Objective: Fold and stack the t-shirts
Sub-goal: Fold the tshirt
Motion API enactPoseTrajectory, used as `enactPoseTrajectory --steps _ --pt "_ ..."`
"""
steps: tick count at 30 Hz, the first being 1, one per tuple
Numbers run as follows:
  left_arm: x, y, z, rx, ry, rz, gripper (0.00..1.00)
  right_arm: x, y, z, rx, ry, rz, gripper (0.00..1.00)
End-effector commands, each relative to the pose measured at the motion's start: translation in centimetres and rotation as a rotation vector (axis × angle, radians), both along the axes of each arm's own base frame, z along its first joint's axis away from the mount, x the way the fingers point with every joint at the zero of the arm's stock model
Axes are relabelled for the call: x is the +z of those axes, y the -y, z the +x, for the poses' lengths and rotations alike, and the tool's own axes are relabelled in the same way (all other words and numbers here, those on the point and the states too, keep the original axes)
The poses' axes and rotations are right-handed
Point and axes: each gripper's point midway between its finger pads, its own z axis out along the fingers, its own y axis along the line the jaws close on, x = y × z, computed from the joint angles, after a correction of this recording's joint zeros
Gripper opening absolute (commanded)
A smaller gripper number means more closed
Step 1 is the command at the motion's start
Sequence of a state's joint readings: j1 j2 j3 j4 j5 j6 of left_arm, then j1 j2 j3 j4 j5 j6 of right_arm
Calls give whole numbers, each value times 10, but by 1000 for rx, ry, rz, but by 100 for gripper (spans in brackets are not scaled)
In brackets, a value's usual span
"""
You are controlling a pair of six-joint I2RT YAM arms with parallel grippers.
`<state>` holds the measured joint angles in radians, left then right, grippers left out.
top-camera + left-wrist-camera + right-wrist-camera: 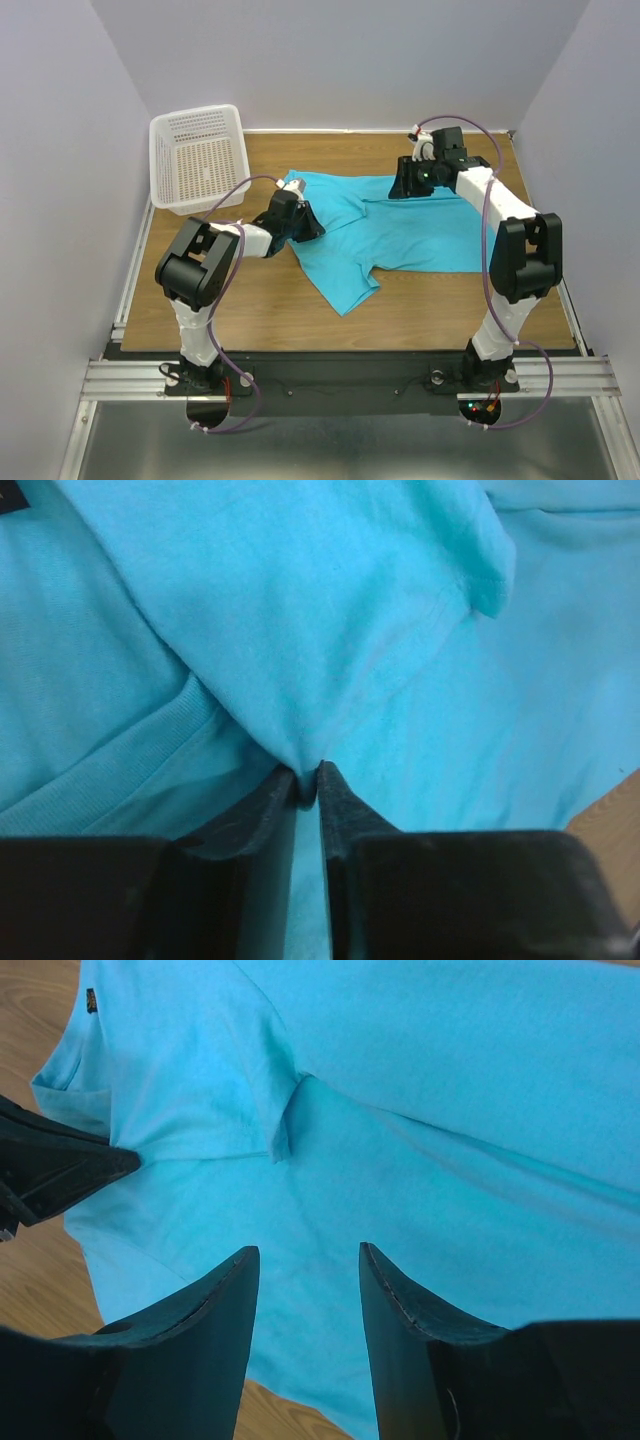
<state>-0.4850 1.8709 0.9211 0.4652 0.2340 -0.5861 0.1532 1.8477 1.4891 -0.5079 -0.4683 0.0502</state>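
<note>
A turquoise t-shirt [400, 235] lies spread on the wooden table, partly folded, with one sleeve pointing toward the near edge. My left gripper [308, 225] sits at the shirt's left edge near the collar. In the left wrist view its jaws [308, 780] are pinched on a raised fold of the cloth [350, 600]. My right gripper [405, 185] hovers over the shirt's far edge. In the right wrist view it stands open [305, 1250] above flat cloth [450, 1110], holding nothing. The left gripper's black finger [50, 1165] shows there beside a sleeve, and a small dark neck label [91, 1000] lies near the collar.
A white mesh basket [200, 160] stands tilted at the back left corner of the table. Bare wood [240, 310] shows in front of the shirt and to its left. Pale walls close in the back and both sides.
</note>
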Motion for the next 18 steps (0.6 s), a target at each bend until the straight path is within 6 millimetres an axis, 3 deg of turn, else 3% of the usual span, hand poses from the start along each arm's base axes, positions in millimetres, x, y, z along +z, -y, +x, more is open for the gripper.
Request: enactPoseTrajectory --steps 1,8,13,18 --pt "34 15 -2 -49 36 -82 14 27 0 4 -1 79 31 50" --pt "46 32 -16 -103 -60 -232 10 30 2 3 -4 85 37 50" --pt "55 30 -13 -90 -101 -319 9 31 2 2 -5 87 42 50" --pt "57 26 -12 -81 -149 -390 19 31 3 3 -7 86 47 50"
